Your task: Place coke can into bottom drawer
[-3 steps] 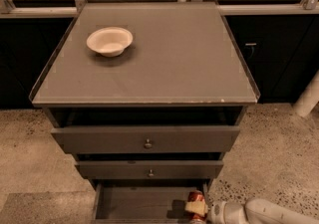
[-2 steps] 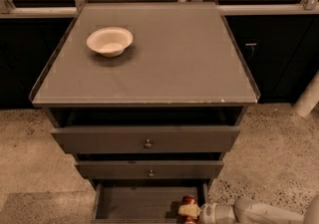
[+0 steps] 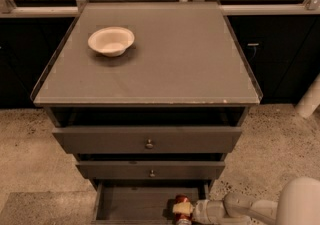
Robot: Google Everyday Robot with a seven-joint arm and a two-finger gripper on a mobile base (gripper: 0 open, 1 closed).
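Observation:
The coke can (image 3: pixel 183 202) is a small red can with a silver end. It sits low inside the bottom drawer (image 3: pixel 135 204), toward its right front. The drawer is pulled open, a shallow tray with a dark flat floor. My gripper (image 3: pixel 183 209) reaches in from the lower right on a white arm and its pale fingers (image 3: pixel 182 209) are closed around the can. Whether the can rests on the drawer floor is not visible.
An off-white bowl (image 3: pixel 111 40) stands on the cabinet top (image 3: pixel 165 64) at the back left. Two wider drawers with round knobs (image 3: pixel 149 144) sit above, slightly open. A speckled floor surrounds the cabinet. A white post (image 3: pixel 309 99) stands at the right.
My gripper and the can have moved a little left and further into the bottom drawer. The bowl and the drawers have not moved.

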